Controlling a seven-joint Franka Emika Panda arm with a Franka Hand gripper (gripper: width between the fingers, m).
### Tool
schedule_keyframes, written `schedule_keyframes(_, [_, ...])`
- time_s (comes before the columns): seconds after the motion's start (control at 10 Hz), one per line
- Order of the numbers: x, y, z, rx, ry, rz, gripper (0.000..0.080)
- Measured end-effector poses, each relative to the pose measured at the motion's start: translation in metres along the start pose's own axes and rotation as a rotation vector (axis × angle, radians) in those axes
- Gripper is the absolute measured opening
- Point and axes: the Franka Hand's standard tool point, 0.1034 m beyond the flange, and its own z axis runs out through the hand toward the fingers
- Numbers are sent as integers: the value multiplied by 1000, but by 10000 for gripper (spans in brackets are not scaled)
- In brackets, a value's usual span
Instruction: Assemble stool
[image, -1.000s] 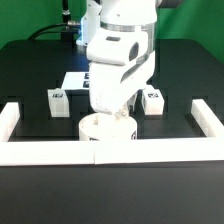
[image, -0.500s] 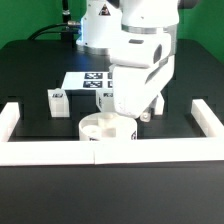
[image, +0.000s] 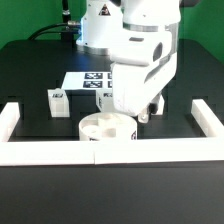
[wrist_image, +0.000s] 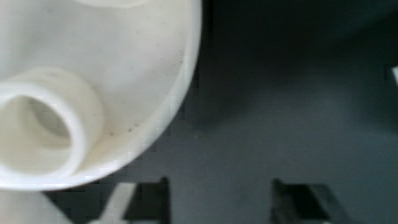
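Exterior view, arm (image: 140, 60) overlapping seat (image: 98, 127), leg block (image: 58, 98) nearby, marker board (image: 88, 80) behind

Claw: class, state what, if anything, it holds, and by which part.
Nothing. The claw is open, only dark table between its fingers, the stool seat beside it.

No letters, digits or brand names can be read in either view. On the marker board (image: 88, 80), far side of the table toward the exterior view's left: black-and-white square tags (image: 97, 76), coded patterns only, too small to make out. On the leg block (image: 58, 99), at the exterior view's left: one dark square marking, blurred. Wrist view: nothing legible.
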Motion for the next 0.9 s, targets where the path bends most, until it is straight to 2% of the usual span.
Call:
schedule_keyframes(0.2, [-18, 12, -5, 9, -12, 11, 584])
schedule_keyframes(0.3, [-23, 14, -4, 7, -10, -1, 584])
schedule_keyframes(0.4, [-35, 16, 5, 6, -8, -23, 639])
schedule_keyframes(0.5, [-47, 16, 17, 17, -12, -20, 647])
schedule_keyframes(0.7, [-49, 15, 28, 12, -4, -16, 649])
schedule_keyframes(0.9, [-50, 14, 31, 15, -6, -16, 649])
